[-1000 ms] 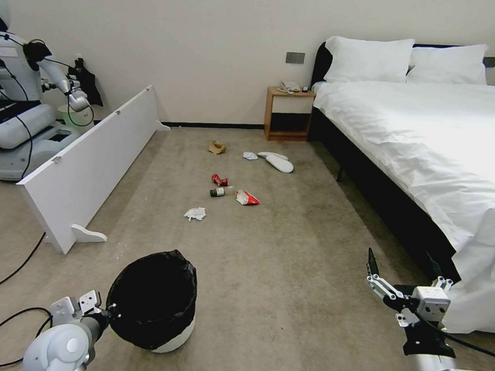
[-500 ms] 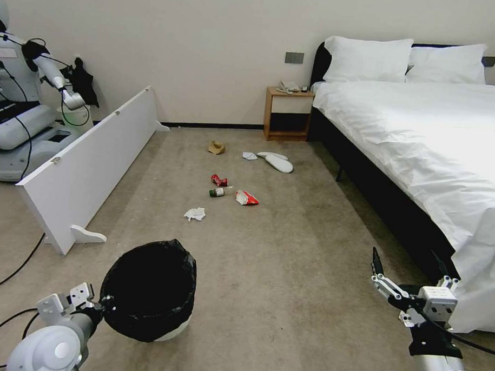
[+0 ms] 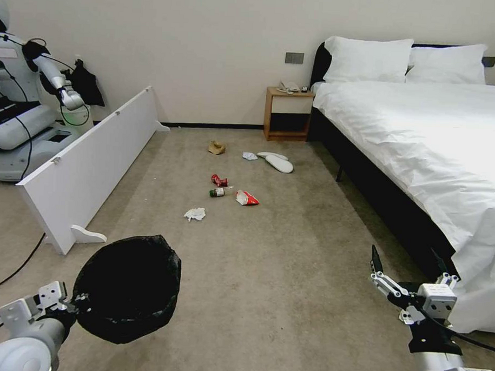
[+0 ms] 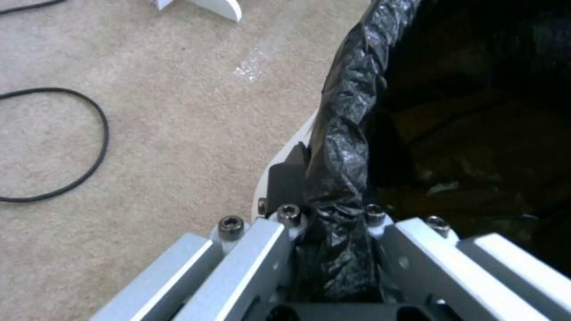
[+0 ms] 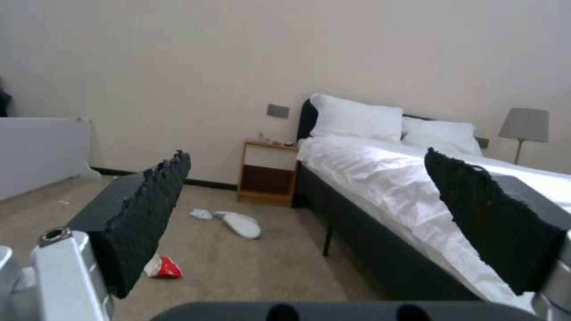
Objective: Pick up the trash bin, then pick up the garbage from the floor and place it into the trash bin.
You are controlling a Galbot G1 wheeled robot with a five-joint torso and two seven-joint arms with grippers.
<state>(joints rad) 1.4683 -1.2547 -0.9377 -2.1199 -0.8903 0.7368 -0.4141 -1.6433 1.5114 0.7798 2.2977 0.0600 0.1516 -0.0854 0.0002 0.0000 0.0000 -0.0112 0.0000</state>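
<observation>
My left gripper [image 3: 76,303] is shut on the rim of the trash bin [image 3: 127,287] at the lower left; its black bag hides the white body. The left wrist view shows my left gripper [image 4: 333,214] pinching the bagged rim, with the trash bin's white wall [image 4: 285,154] just outside. Garbage lies ahead on the floor [image 3: 288,262]: a tissue [image 3: 195,213], a red can [image 3: 219,179], a bottle [image 3: 218,192], a snack packet [image 3: 247,198], a brown paper bag [image 3: 217,147] and slippers [image 3: 278,162]. My right gripper [image 3: 406,264] hangs open beside the bed, shown empty as right gripper [image 5: 306,160].
A white board [image 3: 91,158] stands on edge at the left, with another robot [image 3: 23,107] behind it. The bed [image 3: 422,148] fills the right side and a nightstand [image 3: 288,114] stands at the wall. Black cables [image 3: 12,269] cross the carpet near my left arm.
My left gripper has carried the trash bin left and closer to the camera; its white base no longer shows. The right gripper has barely moved. The other robot's arm shifted a little.
</observation>
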